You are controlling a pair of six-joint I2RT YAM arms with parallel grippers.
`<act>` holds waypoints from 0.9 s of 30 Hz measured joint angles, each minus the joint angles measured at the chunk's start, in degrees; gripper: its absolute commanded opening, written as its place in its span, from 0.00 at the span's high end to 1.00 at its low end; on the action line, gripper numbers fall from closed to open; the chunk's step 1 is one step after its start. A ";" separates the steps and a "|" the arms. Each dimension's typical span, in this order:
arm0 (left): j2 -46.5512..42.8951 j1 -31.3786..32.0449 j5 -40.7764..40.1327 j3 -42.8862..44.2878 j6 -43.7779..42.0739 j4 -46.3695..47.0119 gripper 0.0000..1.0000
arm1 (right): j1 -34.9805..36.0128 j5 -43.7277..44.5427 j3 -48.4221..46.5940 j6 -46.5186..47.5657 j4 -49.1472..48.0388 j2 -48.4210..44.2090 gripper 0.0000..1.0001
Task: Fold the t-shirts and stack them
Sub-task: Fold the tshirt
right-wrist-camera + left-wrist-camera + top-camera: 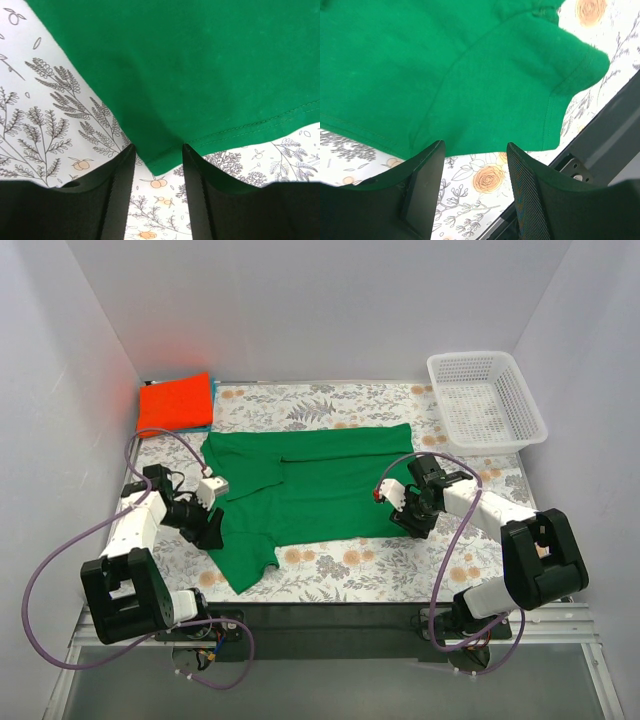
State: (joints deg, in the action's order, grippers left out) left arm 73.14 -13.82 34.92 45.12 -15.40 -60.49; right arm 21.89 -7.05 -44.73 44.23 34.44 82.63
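The bright green t-shirt (310, 490) lies spread on the flowered table, partly folded along its far side, one sleeve pointing toward the near edge. My left gripper (212, 528) is open at the shirt's left edge; in the left wrist view its tips (475, 147) sit just short of the green hem (470, 100). My right gripper (400, 520) is open at the shirt's near right corner; in the right wrist view (159, 147) that corner (167, 160) lies between the jaws. The orange-red t-shirt (176, 402) lies folded at the far left, with a blue one (205, 426) barely showing under it.
A white mesh basket (485, 398) stands at the far right corner. White walls close in the table on three sides. The table's dark front rail (605, 140) runs close to the left gripper.
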 measured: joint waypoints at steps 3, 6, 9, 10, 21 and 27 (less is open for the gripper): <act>-0.59 0.37 -0.96 -1.73 -1.40 -0.09 0.49 | 0.00 0.76 0.87 0.42 -1.38 -0.02 0.58; -2.67 0.66 -1.79 -3.54 -2.93 -0.13 0.50 | 0.02 1.14 1.70 0.92 -2.12 -0.72 0.70; -5.66 1.42 -2.89 -5.46 -4.20 0.50 0.51 | 0.33 1.75 2.12 1.05 -2.95 -1.01 0.84; -6.36 1.81 -3.23 -5.99 -4.39 0.90 0.51 | 0.35 2.01 2.14 1.09 -3.17 -1.03 0.93; -11.19 14.40 -11.91 -14.29 -1.90 11.67 0.53 | 0.37 2.62 2.14 1.01 -3.74 -1.03 0.99; -11.65 17.46 -16.52 -16.65 -1.97 16.28 0.72 | 0.37 2.69 2.14 1.03 -3.74 -1.01 0.99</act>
State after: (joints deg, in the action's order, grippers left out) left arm 61.49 3.64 18.39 28.47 -17.37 -44.21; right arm 22.26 -4.36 -42.59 45.25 30.70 81.62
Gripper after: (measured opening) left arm 0.358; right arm 0.022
